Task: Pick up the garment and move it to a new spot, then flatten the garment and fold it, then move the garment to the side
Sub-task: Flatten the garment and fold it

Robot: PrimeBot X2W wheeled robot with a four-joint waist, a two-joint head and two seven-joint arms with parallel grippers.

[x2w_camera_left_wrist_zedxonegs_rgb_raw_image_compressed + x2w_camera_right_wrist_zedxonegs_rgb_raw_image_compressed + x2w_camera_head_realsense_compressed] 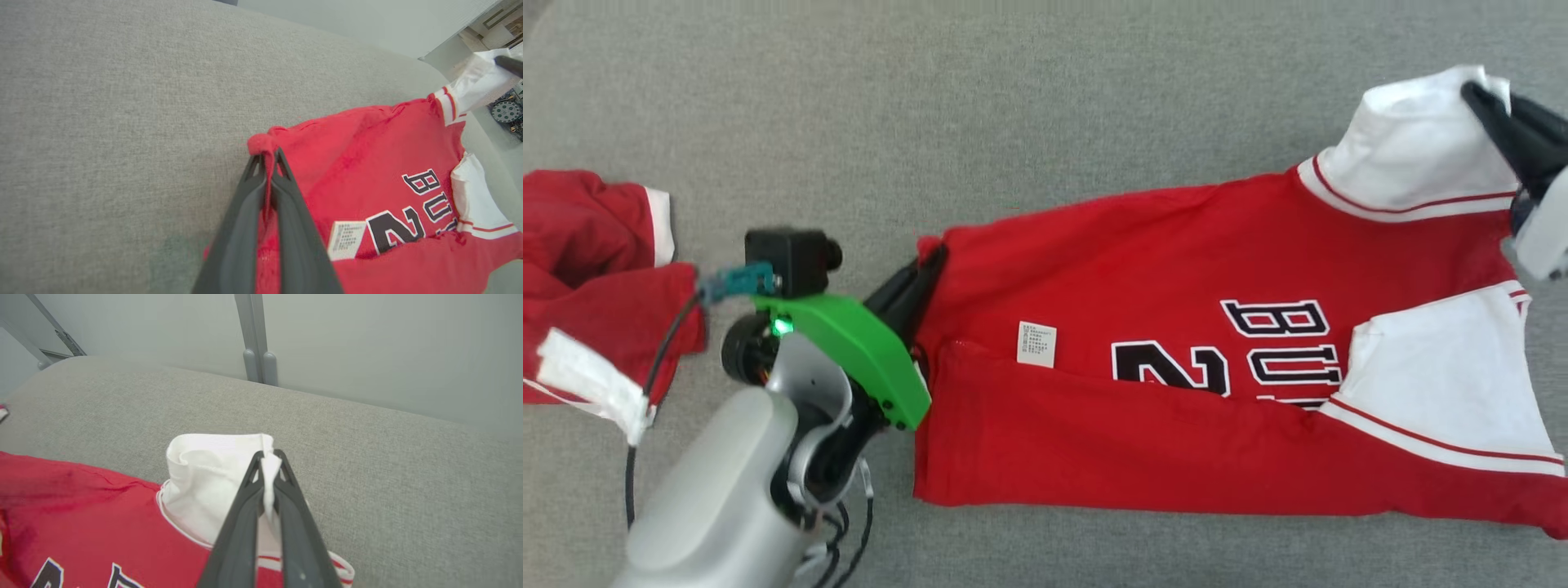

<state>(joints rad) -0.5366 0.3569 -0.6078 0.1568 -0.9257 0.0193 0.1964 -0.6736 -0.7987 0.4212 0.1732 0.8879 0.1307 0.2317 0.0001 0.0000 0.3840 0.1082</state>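
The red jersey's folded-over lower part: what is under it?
Under the fold the jersey itself lies. The black number and letters run beneath it, so part of each is hidden. Whether anything else lies below cannot be seen.

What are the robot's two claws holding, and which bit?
Both hold the red and white basketball jersey: the left gripper pinches a red bottom corner, the right gripper pinches the edge of a white sleeve.

Right claw pinches white sleeve — taut.
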